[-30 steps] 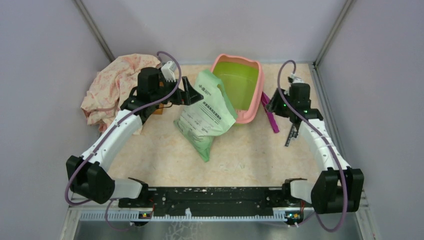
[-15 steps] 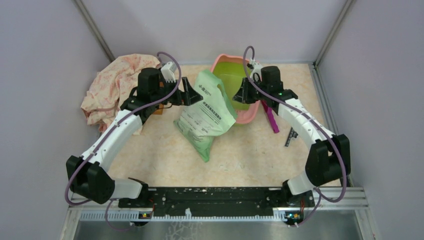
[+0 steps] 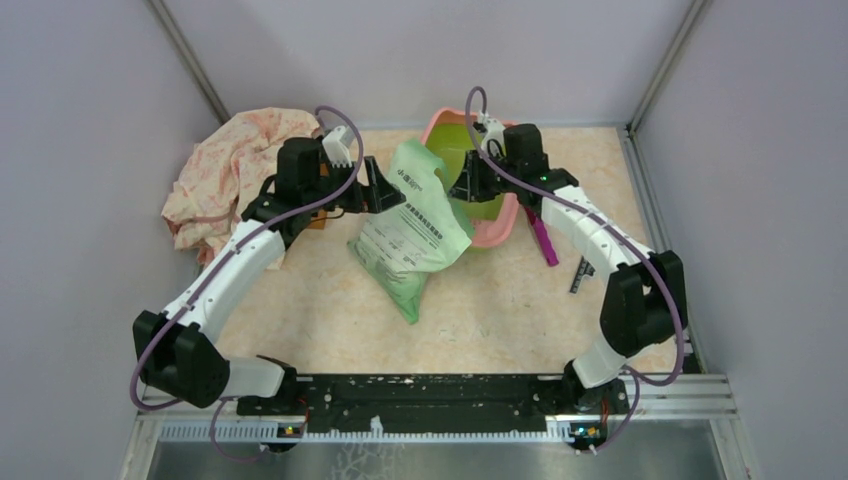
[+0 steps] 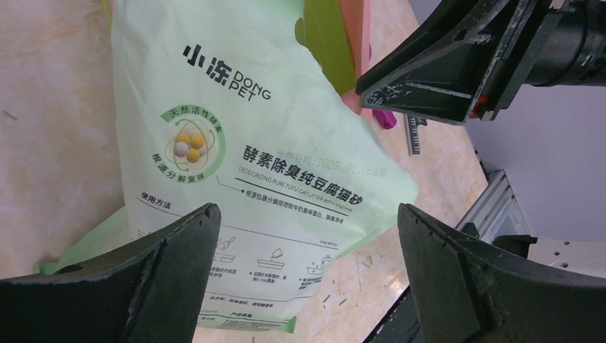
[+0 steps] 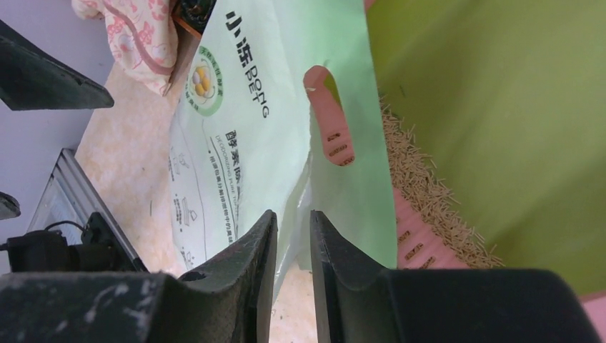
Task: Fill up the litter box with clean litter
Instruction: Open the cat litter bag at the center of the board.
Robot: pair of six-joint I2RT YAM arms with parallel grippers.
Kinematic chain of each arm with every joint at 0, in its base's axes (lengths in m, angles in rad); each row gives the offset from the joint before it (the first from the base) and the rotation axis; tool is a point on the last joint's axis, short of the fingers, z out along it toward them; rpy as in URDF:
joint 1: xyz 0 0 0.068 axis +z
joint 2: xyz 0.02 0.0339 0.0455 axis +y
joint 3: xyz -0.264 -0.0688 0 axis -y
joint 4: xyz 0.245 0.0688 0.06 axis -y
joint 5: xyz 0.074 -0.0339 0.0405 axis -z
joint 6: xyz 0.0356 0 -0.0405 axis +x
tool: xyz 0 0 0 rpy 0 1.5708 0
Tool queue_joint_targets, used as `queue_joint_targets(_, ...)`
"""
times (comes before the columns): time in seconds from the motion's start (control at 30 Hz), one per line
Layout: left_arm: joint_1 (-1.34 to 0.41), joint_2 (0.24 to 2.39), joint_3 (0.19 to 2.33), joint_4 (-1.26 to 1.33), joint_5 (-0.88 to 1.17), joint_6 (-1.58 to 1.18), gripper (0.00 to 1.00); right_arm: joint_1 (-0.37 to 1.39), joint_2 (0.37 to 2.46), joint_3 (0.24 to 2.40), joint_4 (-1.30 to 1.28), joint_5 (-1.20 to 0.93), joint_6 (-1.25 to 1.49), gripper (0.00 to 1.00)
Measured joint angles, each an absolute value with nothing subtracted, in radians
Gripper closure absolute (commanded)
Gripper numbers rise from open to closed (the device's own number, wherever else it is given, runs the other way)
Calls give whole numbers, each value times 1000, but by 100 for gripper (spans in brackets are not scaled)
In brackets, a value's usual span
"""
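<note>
The light green printed bag (image 3: pixel 410 230) stands tilted, its top leaning on the litter box (image 3: pixel 497 236), which has a pink rim and a lime-green inside (image 5: pixel 500 107). Thin beige litter pellets (image 5: pixel 429 193) lie scattered along the box's pink slotted ledge and inner wall. My left gripper (image 3: pixel 388 190) hangs wide open over the bag's (image 4: pixel 236 143) upper left, holding nothing (image 4: pixel 307 214). My right gripper (image 3: pixel 462 185) hovers over the box's left side at the bag's top edge. Its jaws (image 5: pixel 293 214) stand only a narrow gap apart, in line with the bag's (image 5: pixel 243 143) folded edge, with nothing clamped.
A pink floral cloth (image 3: pixel 235 170) is heaped at the back left. Right of the box a magenta scoop (image 3: pixel 540 238) lies on the floor, and a small dark strip (image 3: pixel 580 275) lies nearer the right arm. Grey walls close in the left, right and back.
My right arm has swung left from beside the box's right side to above the box at the bag's top, and its jaws have narrowed. The left arm and the bag are unmoved.
</note>
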State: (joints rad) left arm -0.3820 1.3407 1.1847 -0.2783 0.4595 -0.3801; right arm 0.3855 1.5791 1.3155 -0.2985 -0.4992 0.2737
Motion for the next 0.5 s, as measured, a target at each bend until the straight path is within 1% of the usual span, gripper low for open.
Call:
queue_joint_targets(0.4, -382, 1340, 1179, -278, 459, -380, 1, 437, 1605, 1318, -316, -525, 237, 75)
queue_joint_targets(0.5, -383, 1340, 1179, -279, 459, -380, 1, 454, 1606, 1318, -323, -527, 230, 78)
